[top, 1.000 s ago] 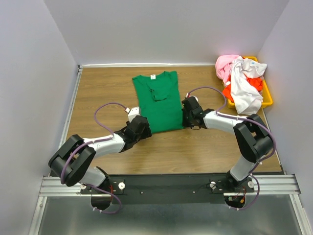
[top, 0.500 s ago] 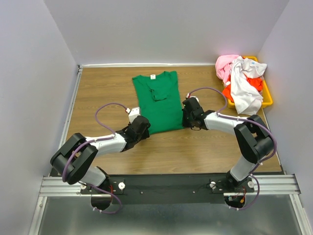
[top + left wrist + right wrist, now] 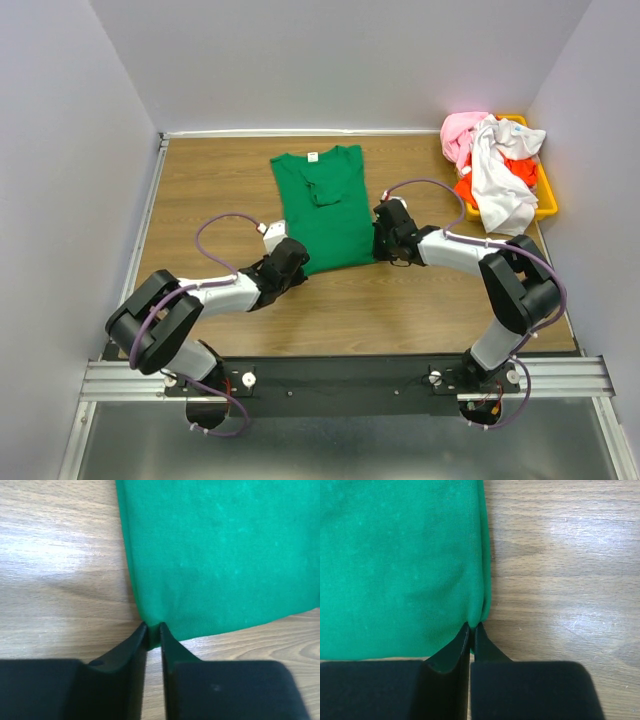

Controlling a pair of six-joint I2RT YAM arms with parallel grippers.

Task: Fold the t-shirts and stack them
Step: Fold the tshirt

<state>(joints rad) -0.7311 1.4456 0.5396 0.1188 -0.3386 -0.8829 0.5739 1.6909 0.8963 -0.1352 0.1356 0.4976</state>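
A green t-shirt (image 3: 325, 205) lies flat mid-table, sides folded in, white neck label at its far end. My left gripper (image 3: 297, 262) is shut on the shirt's near left corner; in the left wrist view the green t-shirt (image 3: 220, 555) has its hem corner pinched in the left gripper (image 3: 153, 627). My right gripper (image 3: 378, 232) is shut on the near right edge; the right wrist view shows the green t-shirt (image 3: 400, 565) puckered where the right gripper (image 3: 472, 626) pinches it. More t-shirts, pink (image 3: 462, 130), white (image 3: 497, 180) and orange-red (image 3: 466, 188), are heaped at the back right.
A yellow-orange bin (image 3: 546, 190) at the back right holds the heap of shirts. Grey walls close the wooden table (image 3: 210, 180) on three sides. Both arms lie low across the near half of the table.
The left gripper has slid slightly toward the shirt's near left corner and closed on it. The right gripper has tightened a little on the right edge. The shirt has not moved.
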